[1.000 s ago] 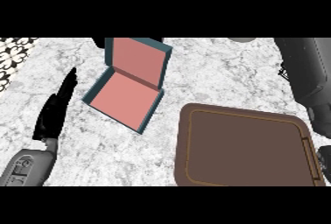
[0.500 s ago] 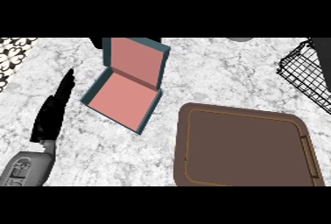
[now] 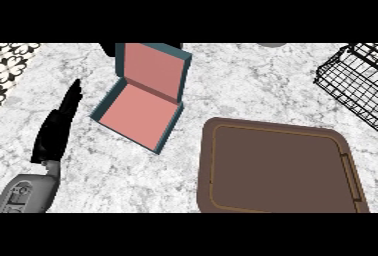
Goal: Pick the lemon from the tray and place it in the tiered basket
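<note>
Lemon nowhere visible from the head view. Brown tray (image 3: 280, 170) lying flat at lower right of the marble counter (image 3: 244, 80), its raised rim framing a bare brown floor, its near edge cut off by the lower border of the scene. Black wire tiered basket (image 3: 351, 80) at the upper right corner, only partly in view, set apart from the tray's far right corner. Left of the tray and just beside its upper left corner, an open teal box (image 3: 144, 97) with a pink lining, lid tilted up toward the far edge. Left hand (image 3: 57, 127) resting on the counter at far left, black fingers straight and held together, pointing away toward the far side, touching nothing, grey forearm entering from the lower left corner. Right hand out of sight.
</note>
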{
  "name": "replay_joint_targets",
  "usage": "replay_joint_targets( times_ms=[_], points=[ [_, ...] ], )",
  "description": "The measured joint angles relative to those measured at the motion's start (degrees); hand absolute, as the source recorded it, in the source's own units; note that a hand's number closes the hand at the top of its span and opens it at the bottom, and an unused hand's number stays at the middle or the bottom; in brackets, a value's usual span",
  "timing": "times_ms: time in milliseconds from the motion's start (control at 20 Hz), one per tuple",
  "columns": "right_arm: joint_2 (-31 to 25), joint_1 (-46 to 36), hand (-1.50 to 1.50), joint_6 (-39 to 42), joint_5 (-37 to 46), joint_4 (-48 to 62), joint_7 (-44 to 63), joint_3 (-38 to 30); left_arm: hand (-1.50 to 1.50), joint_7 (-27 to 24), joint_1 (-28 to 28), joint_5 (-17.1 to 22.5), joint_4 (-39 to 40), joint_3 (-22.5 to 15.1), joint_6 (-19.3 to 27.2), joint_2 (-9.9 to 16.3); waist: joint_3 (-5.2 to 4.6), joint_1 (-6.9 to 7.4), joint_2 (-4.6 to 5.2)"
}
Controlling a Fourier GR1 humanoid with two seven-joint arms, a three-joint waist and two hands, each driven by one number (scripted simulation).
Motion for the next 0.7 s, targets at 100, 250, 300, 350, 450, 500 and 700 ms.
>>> replay_joint_targets(
  times_ms=[100,250,300,350,450,500,700],
  points=[
    [-1.7,0.6,1.5,0.1,0.3,1.1,-0.6,0.0,0.0,0.5,0.2,-0.2,-0.6,-0.1,-0.1,0.0,0.04,-0.01,-0.01],
    [-3.5,1.8,1.5,0.2,-0.4,2.0,-3.5,-0.6,0.0,-0.4,0.1,-0.3,0.4,0.3,-0.2,-0.4,0.04,-0.32,-0.08],
    [-4.3,1.8,1.5,0.5,-0.8,2.3,-4.9,-1.0,0.0,-0.1,-0.2,-0.2,0.5,0.5,-0.5,-0.3,0.07,-0.32,-0.06],
    [-4.1,2.3,1.5,0.6,-1.3,2.3,-5.5,-1.3,0.0,0.7,-0.1,-0.5,-0.1,0.5,-0.3,-0.3,0.06,-0.46,-0.19],
    [-4.8,2.2,1.5,1.0,-2.2,2.7,-7.5,-2.1,0.0,0.7,-0.8,-0.6,0.3,0.8,-0.5,-0.2,0.07,-0.41,-0.12],
    [-5.2,2.6,1.5,0.7,-3.1,2.9,-8.6,-2.8,0.0,1.2,-0.9,-0.5,-0.2,0.8,-0.6,-0.3,0.08,-0.34,-0.12],
    [-5.7,4.6,1.5,-0.2,-6.3,3.1,-12.4,-5.5,0.0,0.3,-0.1,-0.7,0.2,1.0,-0.6,-0.8,0.09,-0.57,-0.22]
  ],
)
